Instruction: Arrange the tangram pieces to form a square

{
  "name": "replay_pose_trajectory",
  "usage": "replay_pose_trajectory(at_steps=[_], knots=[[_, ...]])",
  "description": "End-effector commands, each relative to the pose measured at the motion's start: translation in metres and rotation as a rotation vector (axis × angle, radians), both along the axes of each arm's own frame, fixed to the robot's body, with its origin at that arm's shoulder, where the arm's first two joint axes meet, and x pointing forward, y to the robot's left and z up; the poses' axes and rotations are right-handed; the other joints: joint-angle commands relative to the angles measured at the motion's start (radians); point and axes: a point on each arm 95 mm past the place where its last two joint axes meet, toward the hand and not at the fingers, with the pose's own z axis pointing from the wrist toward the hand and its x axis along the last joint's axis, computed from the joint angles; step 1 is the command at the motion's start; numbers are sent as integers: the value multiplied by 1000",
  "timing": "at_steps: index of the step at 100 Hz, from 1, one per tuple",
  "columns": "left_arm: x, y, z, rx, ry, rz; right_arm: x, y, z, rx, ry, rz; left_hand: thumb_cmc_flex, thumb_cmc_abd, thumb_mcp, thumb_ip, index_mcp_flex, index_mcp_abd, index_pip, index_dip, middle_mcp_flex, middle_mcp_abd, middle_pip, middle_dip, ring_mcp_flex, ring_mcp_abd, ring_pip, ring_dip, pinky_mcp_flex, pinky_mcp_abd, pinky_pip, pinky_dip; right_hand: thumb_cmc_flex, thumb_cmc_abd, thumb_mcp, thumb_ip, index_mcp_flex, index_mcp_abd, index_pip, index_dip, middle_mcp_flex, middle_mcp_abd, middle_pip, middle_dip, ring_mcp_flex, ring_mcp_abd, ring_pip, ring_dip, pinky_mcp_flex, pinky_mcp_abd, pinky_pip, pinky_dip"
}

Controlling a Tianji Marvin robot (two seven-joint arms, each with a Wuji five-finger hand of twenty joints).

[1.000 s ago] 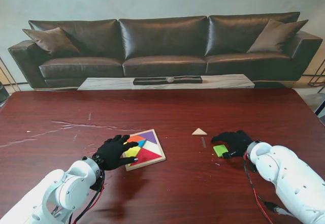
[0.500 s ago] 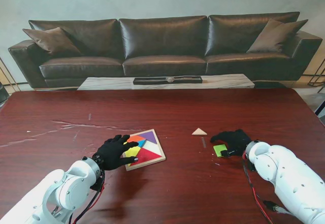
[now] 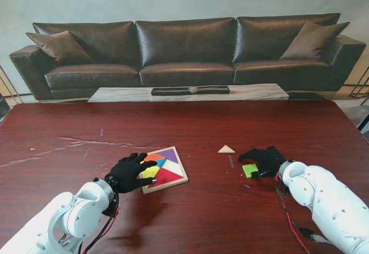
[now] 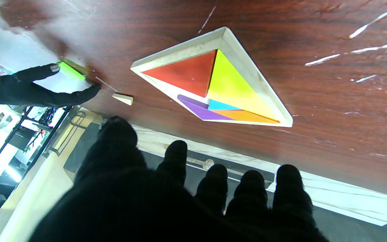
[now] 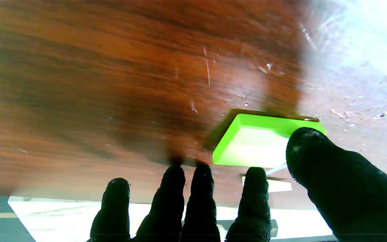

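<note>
A wooden tray (image 3: 183, 174) (image 4: 247, 72) near the table's middle holds red, yellow, purple, blue and orange pieces. My left hand (image 3: 130, 172) hovers open at the tray's left edge, fingers spread over its corner. A green square piece (image 3: 250, 170) (image 5: 254, 141) (image 4: 70, 70) lies flat on the table to the right. My right hand (image 3: 266, 159) is down at the table around it, fingers apart, thumb (image 5: 334, 181) at its near edge and fingertips beyond it; no grip shows. A small plain wooden triangle (image 3: 226, 149) (image 4: 123, 98) lies farther from me, between tray and green piece.
The dark red table (image 3: 184, 121) has pale scratches on its left part. Behind it stand a low marble bench (image 3: 190, 93) and a dark leather sofa (image 3: 184, 52). A red cable (image 3: 288, 219) trails along my right forearm.
Almost nothing differs. My right hand has closed slightly at the green piece; the left hand and tray stay put.
</note>
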Motion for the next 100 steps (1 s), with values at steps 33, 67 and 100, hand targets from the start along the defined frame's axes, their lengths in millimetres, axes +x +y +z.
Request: replay_pose_trajectory(at_steps=[33, 67, 100], knots=[[-1, 0, 1, -2, 0, 1, -19, -1, -24, -35, 69, 28, 43, 23, -14, 49, 8, -10, 10, 9, -33, -21, -13, 4, -17, -25, -3, 13, -3, 5, 9, -13, 18, -103, 52, -17, -27, 9, 48, -19, 116, 13, 117, 46, 85, 13, 28, 21, -14, 25, 83, 64], [-1, -1, 1, 1, -11, -3, -16, 0, -37, -58, 44, 42, 48, 16, -13, 49, 19, -15, 16, 10, -32, -16, -11, 9, -16, -31, 3, 26, 2, 3, 14, -15, 122, -144, 103, -16, -27, -24, 333, -1, 251, -14, 352, 145, 307, -28, 253, 140, 54, 53, 188, 157], [-1, 0, 1, 6, -18, -3, -12, 3, -44, -44, 60, 39, 55, -1, -12, 49, 35, -17, 25, 11, -32, -14, -9, 18, -15, -36, 14, 51, 7, 1, 24, -15, 189, -157, 105, -10, -28, -23, 430, -13, 216, 12, 612, 296, 522, 71, 414, 214, 138, 121, 251, 212]])
